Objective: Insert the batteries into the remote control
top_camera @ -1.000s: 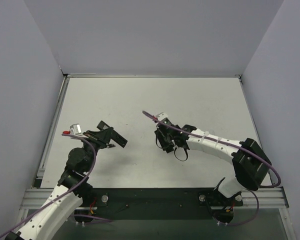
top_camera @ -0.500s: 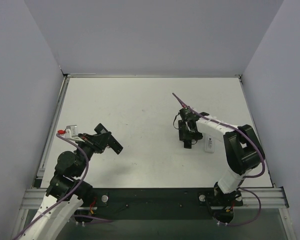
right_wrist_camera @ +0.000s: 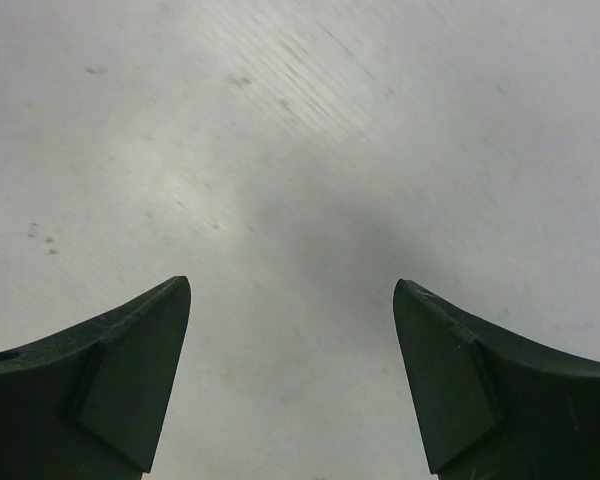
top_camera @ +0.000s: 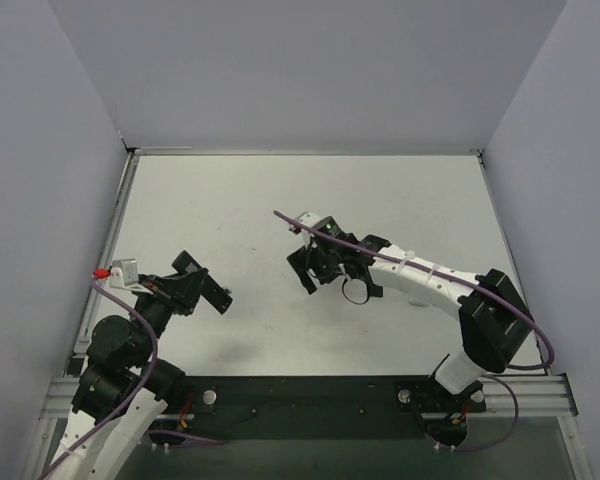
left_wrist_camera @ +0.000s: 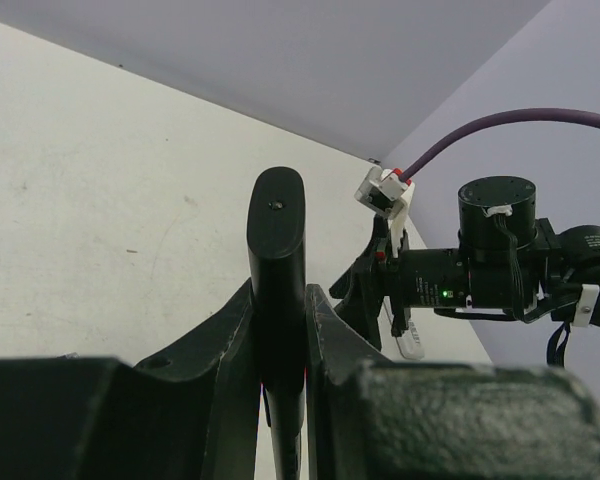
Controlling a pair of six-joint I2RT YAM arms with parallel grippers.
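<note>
My left gripper (left_wrist_camera: 280, 296) is shut on a slim black remote control (left_wrist_camera: 277, 240), whose rounded end sticks out past the fingers. From above, the same remote (top_camera: 218, 297) hangs over the table's left side in that gripper (top_camera: 195, 288). Near the table's middle my right gripper (top_camera: 303, 272) is open. Only bare table shows between the spread fingertips of this right gripper (right_wrist_camera: 292, 285). The batteries are partly in view.
A small white flat piece with print (left_wrist_camera: 410, 345) lies on the table beneath the right arm (left_wrist_camera: 500, 270). Grey walls close in the white table (top_camera: 230, 200) at the back and both sides. A purple cable (top_camera: 325, 238) loops over the right wrist.
The right arm has swung left toward the table's middle and its jaws have spread wider. The left arm has drawn back a little to the left, the remote still gripped.
</note>
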